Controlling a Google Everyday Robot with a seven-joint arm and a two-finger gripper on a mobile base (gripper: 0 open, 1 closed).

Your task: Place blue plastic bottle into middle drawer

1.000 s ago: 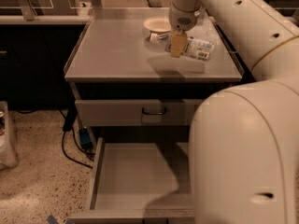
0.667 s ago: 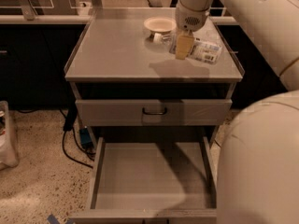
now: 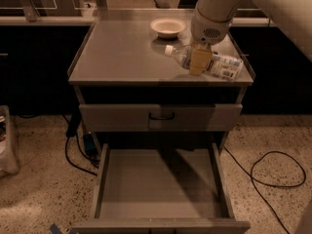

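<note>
Shifted toward desk (image 3: 122, 52) front-right corner: my pincer (image 3: 199, 68) and blue plastic bottle (image 3: 224, 67); grip state I cannot tell.

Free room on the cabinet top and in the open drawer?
Bare: left half of the cabinet top, left edge to the bowl; whole floor of the middle drawer. Crowded: right side, gripper over the blue plastic bottle, bowl just behind.
</note>
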